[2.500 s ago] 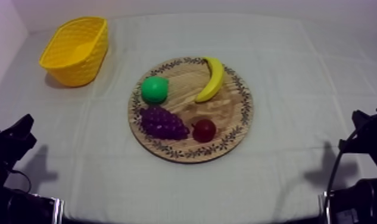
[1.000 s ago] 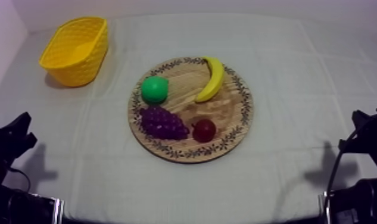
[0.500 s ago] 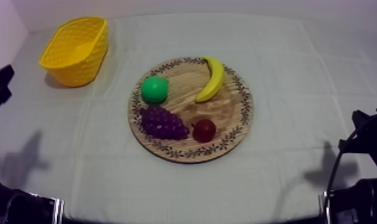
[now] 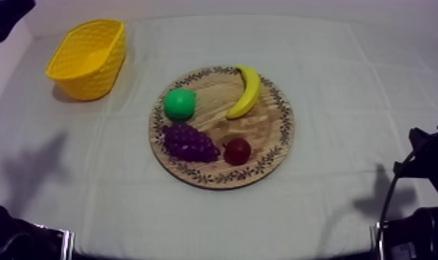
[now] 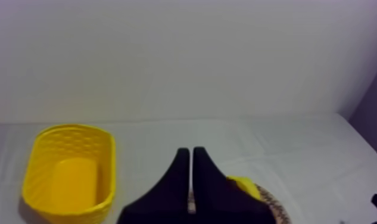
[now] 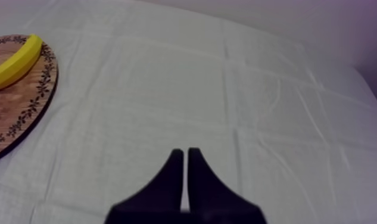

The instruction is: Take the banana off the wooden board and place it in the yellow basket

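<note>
Grey-white cloth (image 4: 346,83) covers your table, and on it you have one yellow basket (image 4: 88,59) at the far left and one round wooden board (image 4: 266,138) in the middle. On the board count one banana (image 4: 245,91), one green fruit (image 4: 180,104), one bunch of grapes (image 4: 189,142) and one small red fruit (image 4: 237,151); the banana lies on the far right part, along the patterned rim. Both your left gripper (image 5: 188,150) and right gripper (image 6: 182,151) have their fingers pressed together on nothing. Since half a second ago your left arm (image 4: 3,17) has climbed from the left edge to the far left corner; the right arm (image 4: 422,166) and all the fruit have stayed put. Square creases cross the cloth, and a plain pale wall (image 5: 184,53) stands behind it.
</note>
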Motion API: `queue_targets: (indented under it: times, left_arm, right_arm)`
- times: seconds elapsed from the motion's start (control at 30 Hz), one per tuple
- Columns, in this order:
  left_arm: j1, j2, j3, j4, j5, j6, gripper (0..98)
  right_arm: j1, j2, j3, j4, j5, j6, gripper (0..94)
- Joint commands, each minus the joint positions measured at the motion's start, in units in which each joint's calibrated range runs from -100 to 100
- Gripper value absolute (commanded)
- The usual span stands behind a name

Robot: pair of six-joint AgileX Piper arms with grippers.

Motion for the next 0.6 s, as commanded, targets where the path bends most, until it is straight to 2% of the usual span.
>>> queue_targets:
  times: [0.0, 0.27, 0.57]
  left_arm:
    - [2.5, 5.9, -4.9, -0.60, 0.9, 1.2, 0.1]
    - [7.4, 20.9, -16.2, -1.30, 3.0, 3.3, 0.1]
    - [9.4, 36.9, -23.1, -1.23, 4.1, 4.2, 0.1]
  right_arm:
    - [0.0, 0.0, 0.1, 0.0, 0.0, 0.0, 0.4]
    - [0.0, 0.0, 0.1, 0.0, 0.0, 0.0, 0.4]
    - [0.0, 0.0, 0.1, 0.0, 0.0, 0.0, 0.4]
